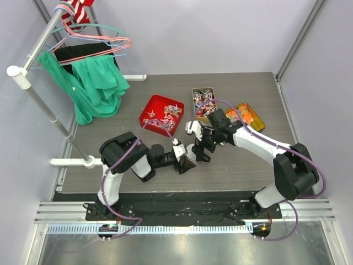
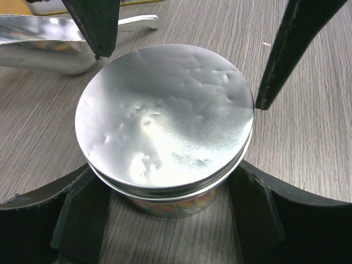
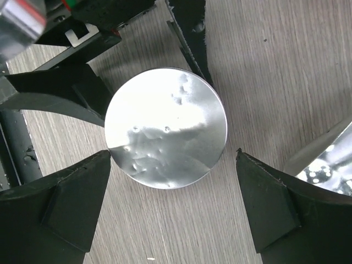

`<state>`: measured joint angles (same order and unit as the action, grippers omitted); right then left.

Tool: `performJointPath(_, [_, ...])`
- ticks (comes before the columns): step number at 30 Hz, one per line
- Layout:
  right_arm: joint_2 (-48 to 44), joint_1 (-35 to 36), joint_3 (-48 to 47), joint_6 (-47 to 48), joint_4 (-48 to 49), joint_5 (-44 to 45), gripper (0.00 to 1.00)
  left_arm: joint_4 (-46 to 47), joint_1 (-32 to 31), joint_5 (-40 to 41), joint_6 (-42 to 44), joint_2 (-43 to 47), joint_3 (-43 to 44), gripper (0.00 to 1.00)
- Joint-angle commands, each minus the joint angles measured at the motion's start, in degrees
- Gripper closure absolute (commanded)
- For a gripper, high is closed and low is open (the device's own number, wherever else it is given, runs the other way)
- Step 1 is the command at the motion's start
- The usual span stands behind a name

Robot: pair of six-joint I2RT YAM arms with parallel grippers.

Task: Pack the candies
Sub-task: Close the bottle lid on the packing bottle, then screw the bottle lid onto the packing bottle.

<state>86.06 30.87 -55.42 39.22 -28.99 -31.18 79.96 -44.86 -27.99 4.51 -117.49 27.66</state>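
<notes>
— Around the jar [image 2: 165, 201], what does the surface look like?

— Grey wood-grain table [image 1: 248, 160], matt and streaked. The jar stands upright near its middle. A dented silver lid [image 2: 165, 118] sits on it, and coloured bits show through the clear wall under the rim.

— And the tools?

— The left tool [image 2: 168, 212] pinches the jar low down, with a pad against each flank. The right tool [image 3: 173, 157] hangs over the jar with its fingers spread, one on either side of the lid. One of them is clearly off the rim.

— Where are the candies?

— The candies [image 1: 165, 117] lie loose in a red tray [image 1: 154, 105], beyond the jar and to its left in the overhead view. Beyond the jar to the right are two tins. The nearer tin [image 1: 193, 102] holds red-and-blue sweets, and the farther tin [image 1: 259, 118] holds orange pieces.

— Anything else close by?

— A shiny scoop [image 2: 44, 47] lies on the table just beside the jar.

— And the room?

— Pale walls [image 1: 220, 33] close the table in beyond the jar and on both sides. Far to the left of the jar stands a white rack [image 1: 41, 41]. It carries wire hangers [image 1: 96, 36], and a green cloth [image 1: 96, 88] hangs from it. A dark strip where the arms are bolted runs along the table edge nearest the jar.
</notes>
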Motion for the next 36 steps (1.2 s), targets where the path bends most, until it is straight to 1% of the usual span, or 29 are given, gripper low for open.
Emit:
performJointPath(1, [-2.0,-0.2,-2.4,0.5,-1.3,-1.7,0.00,8.7,0.5,1.8,0.1,-1.2,-0.4,0.37])
performJointPath(7, [-3.4,-2.7,-3.9,-1.5,-1.6,-5.3,0.00,8.7,0.5,1.7,0.2,-1.3,-0.3,0.37])
performJointPath(9, [-2.2,-3.6,-4.4,-3.6,-0.5,-6.3,0.04,8.7,0.5,1.6,0.2,-1.3,-0.3,0.37])
performJointPath(10, [-1.8,-4.1,-4.7,-4.6,-0.1,-6.4,0.07,8.6,0.4,1.7,0.2,-1.2,-0.4,0.37])
performJointPath(11, [-1.2,-4.4,-5.4,-5.5,0.8,-6.1,0.14,8.6,0.4,1.6,0.1,-1.3,-0.3,0.37])
performJointPath(12, [0.1,-4.5,-5.8,-5.9,1.0,-6.0,0.18,8.7,0.5,1.7,0.3,-1.4,-0.3,0.37])
performJointPath(13, [0.5,-4.4,-6.2,-6.7,1.1,-6.0,0.23,8.7,0.5,1.6,0.2,-1.4,-0.4,0.37])
performJointPath(14, [1.2,-4.5,-6.8,-7.3,1.7,-6.2,0.32,8.7,0.5,1.6,0.3,-1.4,-0.2,0.37])
performJointPath(15, [2.3,-4.4,-7.0,-7.9,2.2,-6.5,0.35,8.7,0.5,1.6,0.3,-1.4,-0.3,0.37])
performJointPath(16, [3.0,-4.4,-7.4,-9.2,3.0,-6.5,0.40,8.7,0.5,1.6,0.3,-1.4,-0.2,0.37])
performJointPath(18, [4.3,-4.3,-7.9,-10.6,3.9,-5.0,0.44,8.6,0.5,1.7,0.4,-1.4,-0.3,0.37])
performJointPath(22, [3.3,-3.2,-6.5,-10.3,5.3,-2.8,0.43,8.7,0.5,1.7,0.4,-1.3,-0.3,0.37])
performJointPath(26, [3.9,-2.3,-5.9,-8.8,4.1,-1.9,0.41,8.6,0.5,1.7,0.5,-1.4,-0.3,0.37])
performJointPath(29, [4.6,-0.7,-6.2,-6.2,1.1,-0.8,0.37,8.7,0.5,1.7,0.6,-1.4,-0.4,0.37])
performJointPath(30, [4.6,-0.2,-6.2,-5.5,0.0,0.5,0.34,8.7,0.5,1.7,0.7,-1.3,-0.4,0.37])
performJointPath(33, [4.6,1.8,-6.1,-3.3,-1.3,2.5,0.30,8.7,0.4,1.9,0.7,-1.2,-0.4,0.37])
performJointPath(36, [5.5,2.2,-6.2,-2.5,-1.9,4.4,0.27,8.7,0.5,1.7,0.7,-1.2,-0.3,0.37])
